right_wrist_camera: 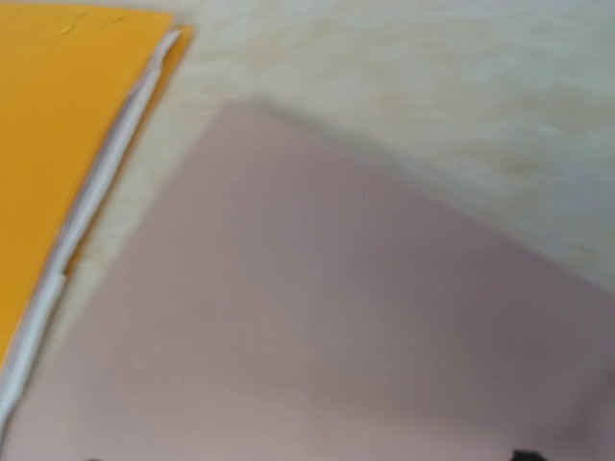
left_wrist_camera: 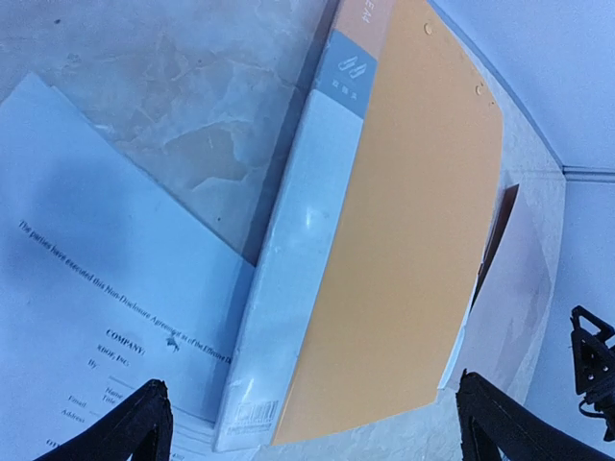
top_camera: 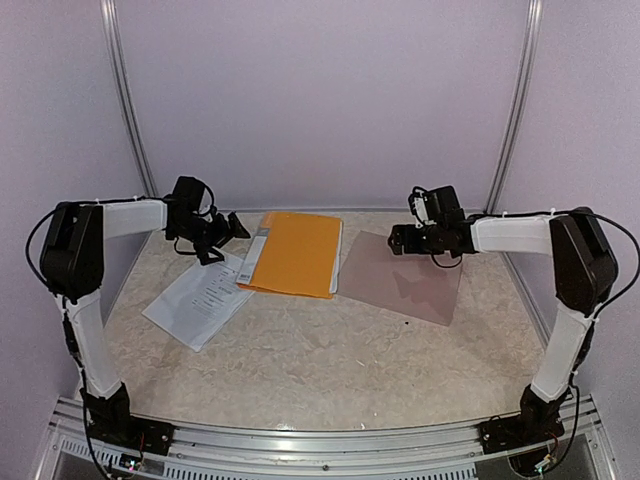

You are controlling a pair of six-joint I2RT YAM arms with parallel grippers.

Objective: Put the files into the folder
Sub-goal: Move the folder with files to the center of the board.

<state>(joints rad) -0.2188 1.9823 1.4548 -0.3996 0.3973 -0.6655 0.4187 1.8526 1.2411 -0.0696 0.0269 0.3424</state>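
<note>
White printed sheets, the files (top_camera: 200,297), are the closest thing to your side of the marble-patterned table (top_camera: 330,360), left of centre. Their long axis runs slantwise from near-left to far-right. The far-right end meets the pale spine of the folder (top_camera: 297,254), and in the left wrist view that end seems to slip a little under the spine. The folder lies shut, orange cover up, just right of the files. Its long axis points away from you and its spine faces the paper. Just right of the folder rests a taupe cover (top_camera: 408,278), turned slightly askew. Farther back, your left gripper (top_camera: 226,233) hangs above the far end of the files, beside the folder's spine. Its fingers (left_wrist_camera: 142,420) stand wide apart with nothing between them. So the files lie below and toward you from that gripper, and the left arm is plainly the nearer one. Your right gripper (top_camera: 402,238) hovers over the far-left corner of the taupe cover, well apart from the paper. Whether its jaws are apart or together you cannot tell here. I judge the folder has to be opened before any sheet goes in.
</note>
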